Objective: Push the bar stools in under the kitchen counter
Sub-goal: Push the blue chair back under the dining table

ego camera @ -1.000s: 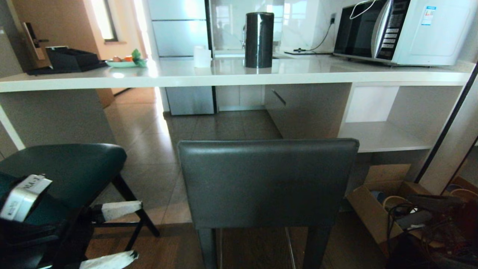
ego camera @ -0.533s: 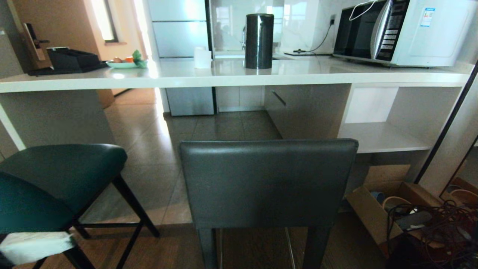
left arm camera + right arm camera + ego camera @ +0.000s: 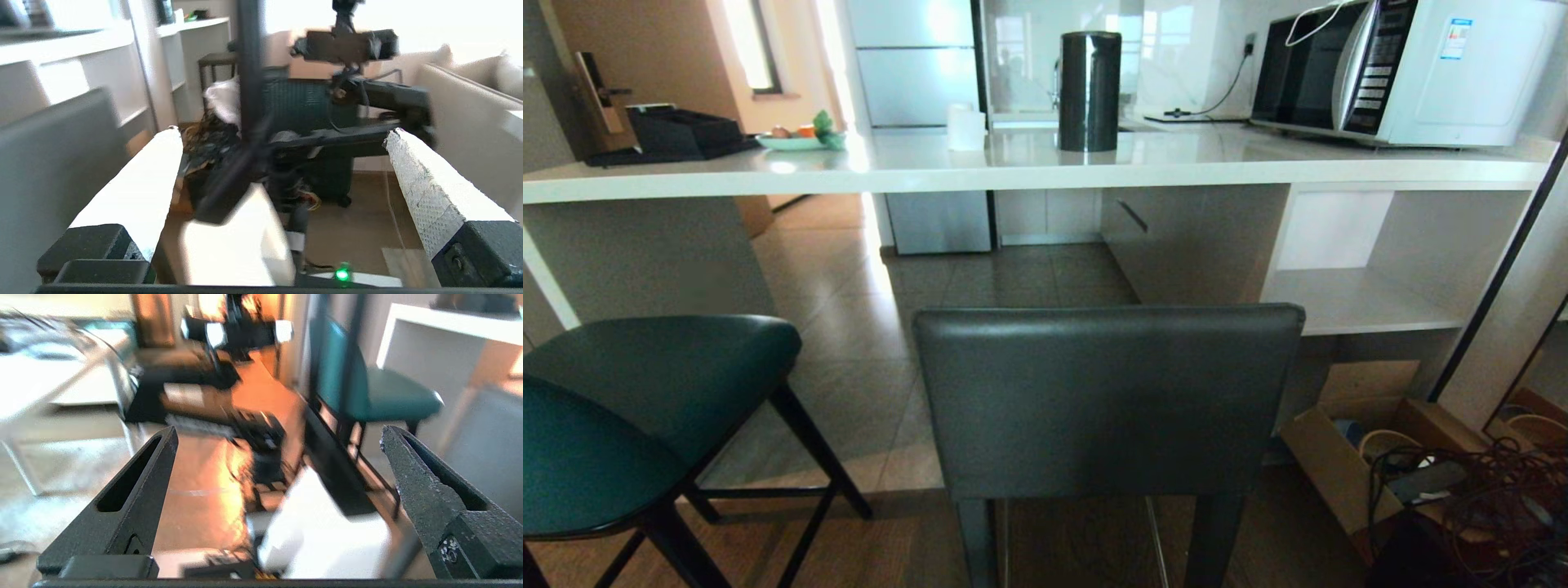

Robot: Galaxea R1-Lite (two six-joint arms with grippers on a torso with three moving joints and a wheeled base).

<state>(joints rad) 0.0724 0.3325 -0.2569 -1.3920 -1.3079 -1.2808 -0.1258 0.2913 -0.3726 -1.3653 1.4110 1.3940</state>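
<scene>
Ahead, the grey stool (image 3: 1107, 400) stands square before me, its back toward me, still short of the kitchen counter (image 3: 1029, 167). Teal stool (image 3: 645, 408) sits off to my left, seat also clear of the slab's edge. Neither arm shows from my head. My left claw (image 3: 282, 134) is spread wide, white padded fingers (image 3: 429, 183) holding nothing. My right claw (image 3: 278, 435) likewise gapes, black fingers (image 3: 135, 490) empty. Microwave (image 3: 1405, 69) and dark cylinder (image 3: 1089, 90) stand on top.

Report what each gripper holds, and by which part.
Nothing is held: the left gripper and right gripper both stand open and empty.
</scene>
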